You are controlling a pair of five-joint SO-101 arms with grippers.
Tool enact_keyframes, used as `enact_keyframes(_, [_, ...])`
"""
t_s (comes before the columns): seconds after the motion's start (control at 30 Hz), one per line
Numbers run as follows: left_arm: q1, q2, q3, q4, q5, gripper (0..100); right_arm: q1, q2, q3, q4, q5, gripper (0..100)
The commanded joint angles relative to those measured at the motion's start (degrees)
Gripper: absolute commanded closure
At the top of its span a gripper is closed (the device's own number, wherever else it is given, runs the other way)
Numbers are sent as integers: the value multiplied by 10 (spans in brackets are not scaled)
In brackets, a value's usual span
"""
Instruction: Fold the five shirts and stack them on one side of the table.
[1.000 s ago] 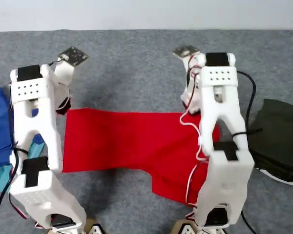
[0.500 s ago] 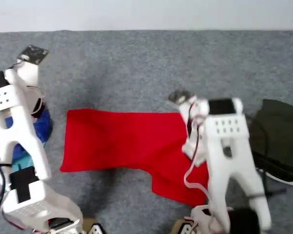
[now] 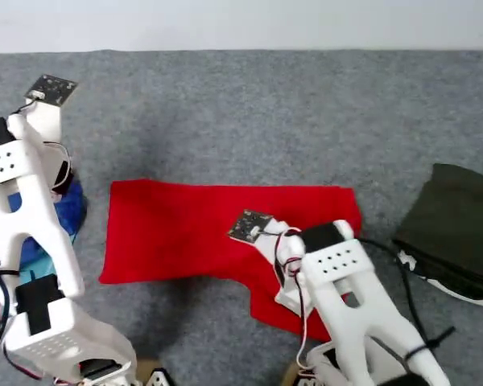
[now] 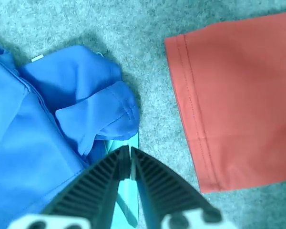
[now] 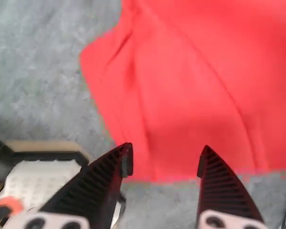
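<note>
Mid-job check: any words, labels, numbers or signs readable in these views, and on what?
Nothing here can be read as text.
Small white tag at the blue shirt's edge: too small to read.
Pale plate beside the red shirt: faint marks, blurred.
Red shirt and dark shirt: no print visible.

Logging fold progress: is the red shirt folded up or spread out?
Spread out. The red shirt lies flat as a wide band on the table, one flap jutting out near the right gripper.
</note>
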Motion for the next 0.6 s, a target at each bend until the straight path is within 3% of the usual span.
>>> enact_keyframes(0.0, [1,-25,-15,-6,4,992,-7,58,1,-65,1,768])
enact_keyframes(0.23, [1,-25,-15,-11,4,992,-6,170,-3,-132,4,898])
enact_keyframes(0.4, [1,-24,-15,-11,3,992,-5,197,-18,-121,2,980])
enact_keyframes(0.57, [1,-24,12,-42,2,992,14,197,-69,-76,1,987])
